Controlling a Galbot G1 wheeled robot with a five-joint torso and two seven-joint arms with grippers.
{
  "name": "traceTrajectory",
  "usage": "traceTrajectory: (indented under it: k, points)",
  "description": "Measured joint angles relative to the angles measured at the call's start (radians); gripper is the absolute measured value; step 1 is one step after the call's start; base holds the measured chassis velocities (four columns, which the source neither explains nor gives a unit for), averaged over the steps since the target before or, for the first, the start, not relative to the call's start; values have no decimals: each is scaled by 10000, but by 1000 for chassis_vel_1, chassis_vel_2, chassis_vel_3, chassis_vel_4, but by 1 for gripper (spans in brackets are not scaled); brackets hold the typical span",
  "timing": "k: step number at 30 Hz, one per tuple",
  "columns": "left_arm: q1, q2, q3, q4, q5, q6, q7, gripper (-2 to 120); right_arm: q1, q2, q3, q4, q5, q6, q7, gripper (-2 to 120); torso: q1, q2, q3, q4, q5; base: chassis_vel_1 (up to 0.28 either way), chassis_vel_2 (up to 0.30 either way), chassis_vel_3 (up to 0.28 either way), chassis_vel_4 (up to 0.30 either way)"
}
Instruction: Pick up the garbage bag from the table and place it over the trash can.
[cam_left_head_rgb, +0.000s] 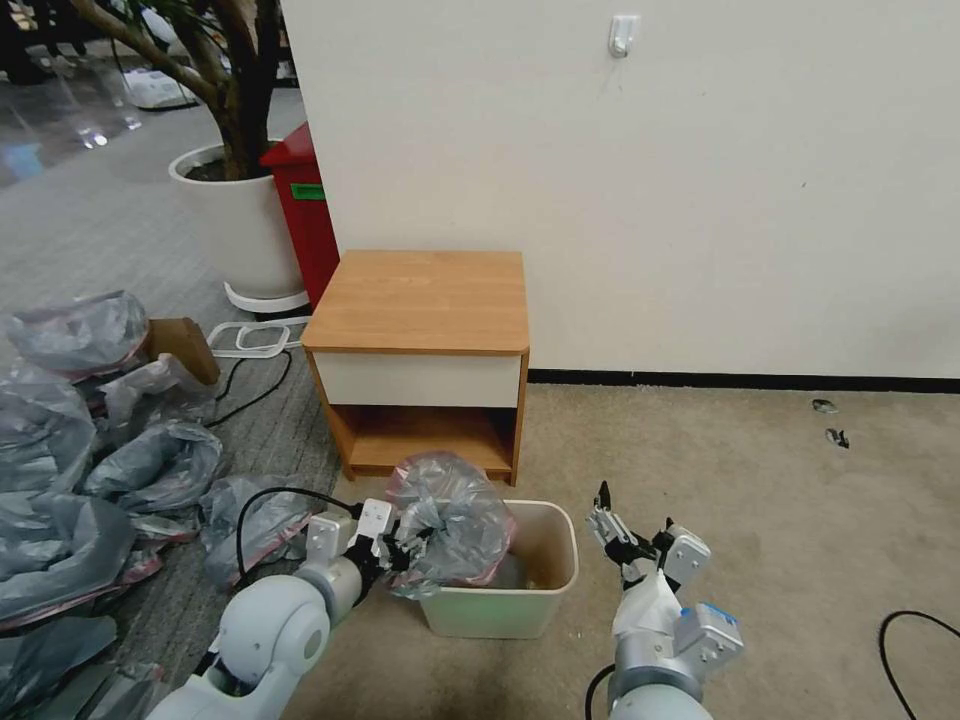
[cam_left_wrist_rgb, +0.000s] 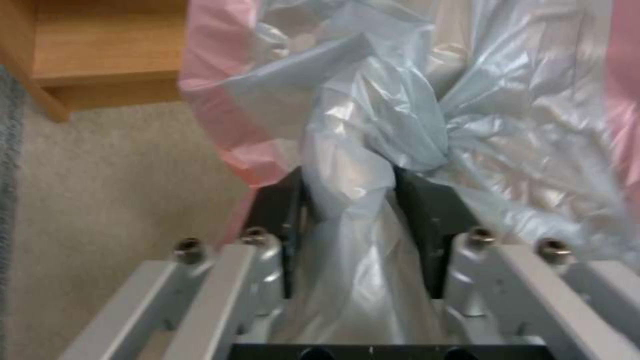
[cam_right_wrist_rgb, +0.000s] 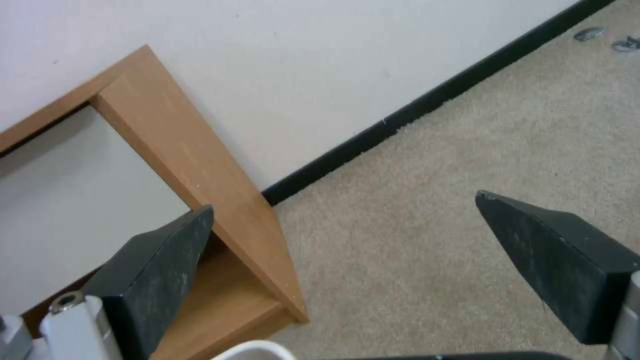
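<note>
No words, numbers or brand marks can be read anywhere. The red bin carries a small green label, too small to read.

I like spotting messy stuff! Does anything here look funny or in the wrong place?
Yes. The garbage bag is a crumpled bunch hanging over one side of the trash can, not spread around its rim; the left gripper pinches it. Many grey bags lie strewn on the floor beside the table.

Table against the wall, trash can on carpet just before it, garbage bag over the can's left rim, spare bags heaped at left, planter and box-shaped bin behind-left of the table.
</note>
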Motion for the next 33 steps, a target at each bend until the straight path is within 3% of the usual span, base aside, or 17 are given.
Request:
traceTrajectory:
  k: [4, 6, 24, 33]
  points:
    - [294, -117, -262, -343, -541, 0, -18, 16, 128, 36, -86, -68, -19, -5, -12, 100, 0, 0, 0, 0, 0, 0, 0, 0, 0]
    - [317, -156, -291, -347, -581, 2, -42, 13, 151, 40, -87, -86, -22, -8, -13, 100, -1, 0, 0, 0, 0, 0, 0, 0, 0]
    - [431, -289, -114, 101, -329, -81, -92, 10, 200, -55, -93, -3, -57, 21, -51, 100, 0, 1, -2, 1, 4, 0, 0, 0, 0]
    - [697, -518, -325, -900, -294, -100, -277, 10, 376, 12, -131, 38, -223, 116, -378, 100, 0, 0, 0, -2, -3, 0, 0, 0, 0]
